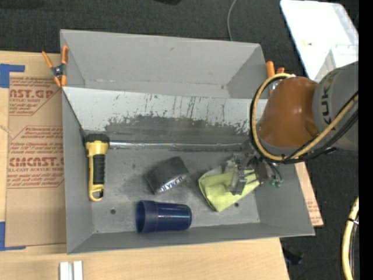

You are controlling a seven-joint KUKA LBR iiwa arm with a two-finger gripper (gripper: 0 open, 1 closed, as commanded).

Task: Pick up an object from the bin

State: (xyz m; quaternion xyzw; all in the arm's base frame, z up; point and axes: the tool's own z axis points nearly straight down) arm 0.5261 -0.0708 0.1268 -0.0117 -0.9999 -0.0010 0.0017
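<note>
My bin point(175, 57) is grey sheet metal with a matt finish. Its sloped back wall is scuffed and scratched with dark streaks, and the floor is dull and speckled. My gripper point(239, 177) looks like bare greyish metal. The cover point(285, 118) on my wrist is smooth, glossy orange-brown and throws back light. The yellow-green cloth point(218, 192) is soft, matt and crumpled into folds. The dark grey lump point(168, 175) has a dull, slightly creased skin with pale print on it. The dark blue cup point(163, 216) is smooth plastic with a faint sheen. The torch point(96, 168) is yellow plastic with a black ribbed grip.
</note>
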